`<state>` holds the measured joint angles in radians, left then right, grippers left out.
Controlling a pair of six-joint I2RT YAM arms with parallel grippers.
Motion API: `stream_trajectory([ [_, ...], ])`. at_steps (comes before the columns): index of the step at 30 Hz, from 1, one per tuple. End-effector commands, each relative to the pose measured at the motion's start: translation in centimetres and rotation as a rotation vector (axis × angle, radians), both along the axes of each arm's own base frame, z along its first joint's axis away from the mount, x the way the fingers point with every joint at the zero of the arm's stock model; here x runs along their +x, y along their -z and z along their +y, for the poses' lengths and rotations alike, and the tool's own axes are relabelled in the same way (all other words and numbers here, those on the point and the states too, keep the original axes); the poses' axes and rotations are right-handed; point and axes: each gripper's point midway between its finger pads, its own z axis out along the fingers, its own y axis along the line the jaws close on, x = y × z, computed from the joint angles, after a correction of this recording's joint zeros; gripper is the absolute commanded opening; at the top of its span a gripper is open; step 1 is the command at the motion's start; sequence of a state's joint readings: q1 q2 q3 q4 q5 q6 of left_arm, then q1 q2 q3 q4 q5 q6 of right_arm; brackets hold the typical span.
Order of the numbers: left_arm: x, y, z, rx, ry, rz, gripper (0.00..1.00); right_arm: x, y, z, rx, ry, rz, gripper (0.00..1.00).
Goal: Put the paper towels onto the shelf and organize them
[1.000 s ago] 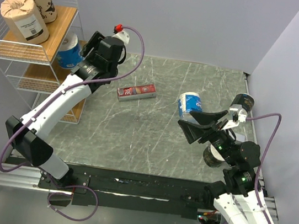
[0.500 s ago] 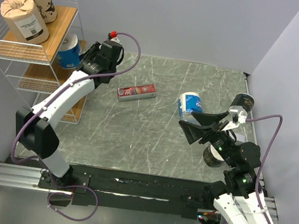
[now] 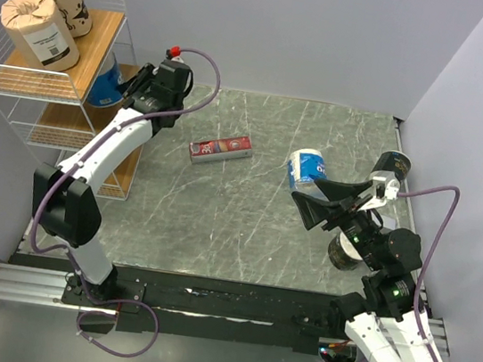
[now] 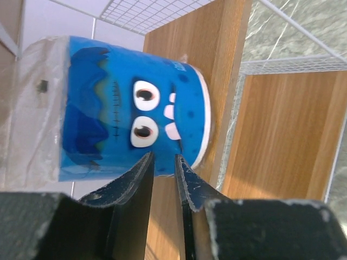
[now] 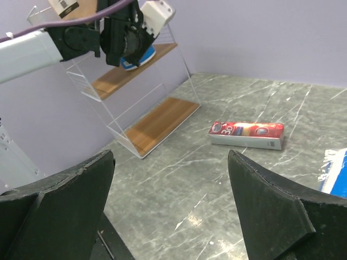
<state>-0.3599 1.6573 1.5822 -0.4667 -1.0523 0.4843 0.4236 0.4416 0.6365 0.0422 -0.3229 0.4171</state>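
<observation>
The shelf stands at the far left, with two kraft-brown paper towels on its top board. A blue monster-print roll stands upright on the middle board. My left gripper is slightly open with nothing between its fingers, and its tips are right at that roll's side. A blue-and-white roll lies on the table, just beyond my open, empty right gripper. Two dark rolls sit at the right edge, beside the right arm.
A flat red box lies mid-table between the shelf and the blue-and-white roll. The shelf's bottom board is bare. Purple walls close in the table at the back and on both sides.
My left gripper has come up to the blue roll on the middle board, partly closed and empty, and shifted towards the back. The right arm has barely moved.
</observation>
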Motion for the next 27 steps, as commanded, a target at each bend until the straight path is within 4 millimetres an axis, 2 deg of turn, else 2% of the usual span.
stream_trajectory([
  [1, 1.1, -2.1, 1.1, 0.003, -0.033, -0.069, 0.28, 0.1, -3.0, -0.6, 0.018, 0.037, -0.081, 0.92],
  [6, 2.1, -2.4, 2.0, -0.004, -0.033, -0.086, 0.29, 1.2, -2.7, -0.7, 0.004, 0.065, -0.064, 0.92],
  [10, 2.7, -2.5, 1.9, -0.014, -0.020, -0.098, 0.30, 2.4, -2.0, -1.0, -0.014, 0.110, -0.038, 0.92],
  [14, 3.5, -2.7, 1.1, -0.046, 0.010, -0.105, 0.31, 3.3, -1.3, -1.2, -0.025, 0.144, -0.008, 0.92],
  [17, 3.7, -3.6, -0.9, -0.087, 0.066, -0.134, 0.32, 4.4, -0.4, -1.8, -0.047, 0.200, 0.017, 0.92],
  [20, 3.4, -4.5, -5.5, -0.148, 0.188, -0.156, 0.39, 6.3, 1.7, -2.9, -0.116, 0.295, 0.075, 0.92],
  [21, 3.0, -4.9, -8.3, -0.177, 0.249, -0.172, 0.42, 6.7, 2.8, -3.3, -0.143, 0.323, 0.115, 0.91],
  [22, 2.6, -5.4, -9.9, -0.203, 0.299, -0.182, 0.47, 7.3, 3.4, -3.9, -0.149, 0.367, 0.148, 0.91],
  [23, 2.0, -5.6, -12.6, -0.229, 0.366, -0.186, 0.49, 8.3, 4.1, -4.8, -0.136, 0.437, 0.209, 0.91],
  [26, 0.6, -6.6, -17.2, -0.345, 0.502, -0.217, 0.58, 9.4, 6.2, -4.8, -0.143, 0.461, 0.301, 0.90],
  [27, 0.2, -6.8, -18.5, -0.406, 0.540, -0.227, 0.66, 9.7, 6.7, -4.8, -0.134, 0.471, 0.327, 0.90],
])
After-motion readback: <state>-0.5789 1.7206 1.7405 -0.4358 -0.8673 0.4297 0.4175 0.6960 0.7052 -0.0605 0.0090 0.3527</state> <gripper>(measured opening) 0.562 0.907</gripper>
